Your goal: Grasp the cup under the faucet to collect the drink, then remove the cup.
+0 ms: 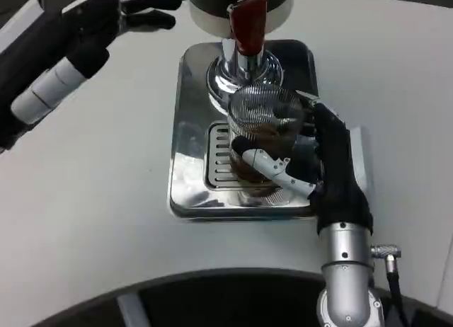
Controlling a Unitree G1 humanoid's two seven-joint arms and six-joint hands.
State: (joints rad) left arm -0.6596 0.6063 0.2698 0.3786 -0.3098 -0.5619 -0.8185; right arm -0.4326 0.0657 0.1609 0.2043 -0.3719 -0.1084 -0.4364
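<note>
My right hand (pixel 322 168) wraps the clear ribbed cup (pixel 265 132), thumb across its near side, dark drink in the bottom. The cup is held above the chrome drip tray (pixel 187 164) under the red faucet (pixel 248 23). My left hand (pixel 134 12) hovers far left beside the dispenser (pixel 212 8), holding nothing, fingers extended above the white surface (pixel 85 214).
</note>
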